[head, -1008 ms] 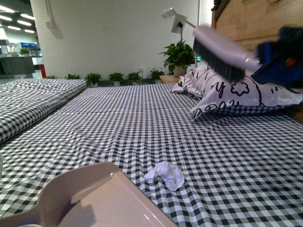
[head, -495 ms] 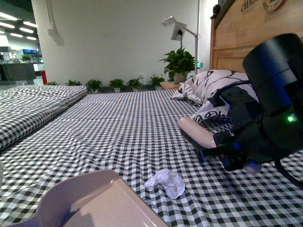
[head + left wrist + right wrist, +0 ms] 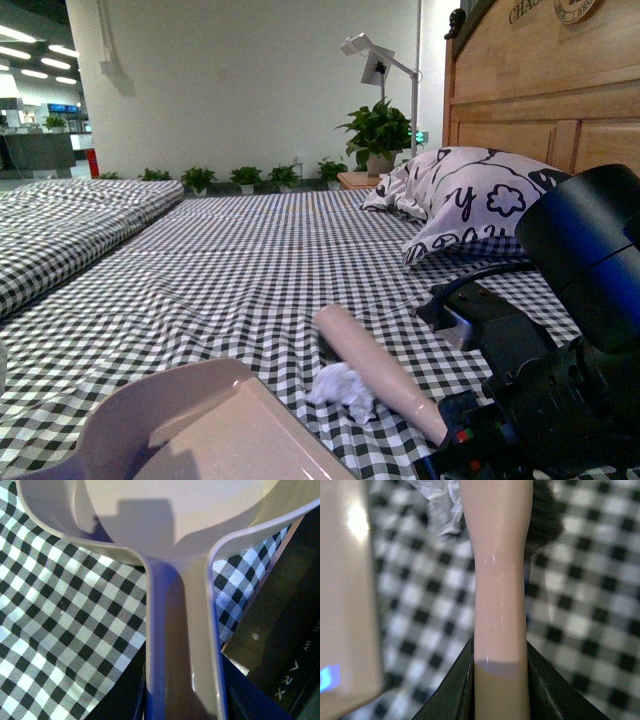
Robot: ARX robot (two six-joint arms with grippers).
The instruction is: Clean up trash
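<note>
Front view: brush (image 3: 375,372) partly hides the trash (image 3: 340,389).

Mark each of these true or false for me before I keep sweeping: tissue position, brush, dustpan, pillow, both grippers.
1. The tissue wad lies on the checked bedsheet, outside the dustpan. True.
2. The brush is raised high above the pillow. False: it is down at the sheet, right beside the wad.
3. The left gripper is shut on the dustpan's handle. True.
4. The right gripper is open and holds nothing. False: it is shut on the brush's handle.
5. The pillow sits inside the dustpan. False: it rests by the wooden headboard.
</note>
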